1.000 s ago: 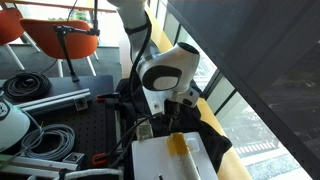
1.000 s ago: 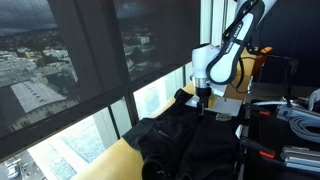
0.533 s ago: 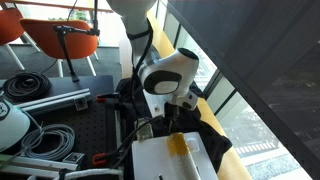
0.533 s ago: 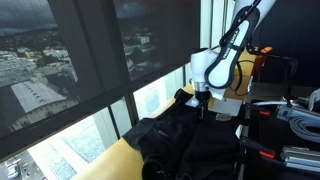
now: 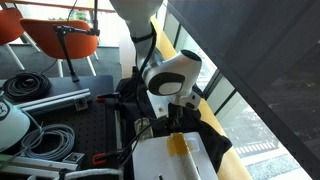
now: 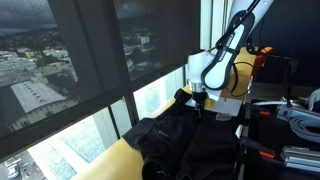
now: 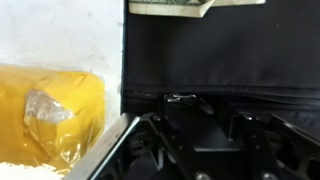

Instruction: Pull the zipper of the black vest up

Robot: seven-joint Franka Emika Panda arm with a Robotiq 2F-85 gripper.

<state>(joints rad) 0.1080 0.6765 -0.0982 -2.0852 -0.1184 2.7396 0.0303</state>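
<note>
Against the frame a second earlier, the arm's white wrist had shifted slightly, lower over the black vest (image 6: 182,138), which stayed rumpled on the yellow table (image 6: 110,160) by the window. The claw (image 6: 199,100) hung just above the vest's upper edge; about half open, though whether closing, cannot tell, dark on dark. The wrist view showed a small metal piece (image 7: 180,98) on a vest seam just ahead of the claw. No containers seen. A white sheet (image 5: 165,160) with a yellow patch (image 5: 178,145) lay beside the vest; coiled cables (image 5: 28,85) and an orange chair (image 5: 60,42) sat well apart.
</note>
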